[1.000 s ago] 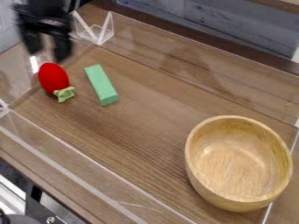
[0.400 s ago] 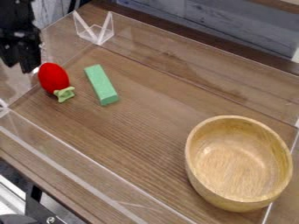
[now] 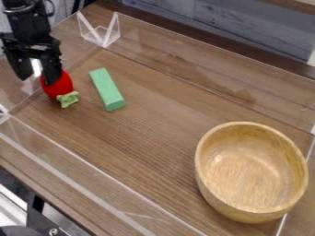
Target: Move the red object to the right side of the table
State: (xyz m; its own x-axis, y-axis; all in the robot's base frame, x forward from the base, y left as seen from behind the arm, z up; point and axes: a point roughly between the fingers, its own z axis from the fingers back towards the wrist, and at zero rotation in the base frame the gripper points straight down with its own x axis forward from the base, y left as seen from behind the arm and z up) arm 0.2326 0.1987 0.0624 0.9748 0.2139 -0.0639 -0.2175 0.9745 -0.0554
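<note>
Change since a second ago: gripper [image 3: 35,69] sat higher up and further toward the back wall then, above the red object; it has come down and now hangs right over that toy. Nothing else on the table has shifted.

Camera view, gripper: black, pointing straight down at the far left of the scene, its two fingers [image 3: 53,70] spread wide apart, the right one in front of the toy's upper part, the left one clear of it. Whether the right finger touches the toy cannot be told.

Camera view, red object [image 3: 57,87]: matte red, egg-shaped, lying on the left side of the table, its top partly hidden behind the right finger. Its pale green leafy stem piece [image 3: 68,100] lies at the end nearer the camera, resting on the wood.

Camera view, green block [image 3: 107,89]: rectangular, flat on the tabletop just right of the toy, apart from it, long side running from back to front.

Camera view, wooden bowl [image 3: 252,171]: round, light wood, at the right front corner, well apart from the toy and the block.

Camera view, table [image 3: 172,83]: brown wood grain, bordered by low clear acrylic walls [image 3: 101,32].
</note>
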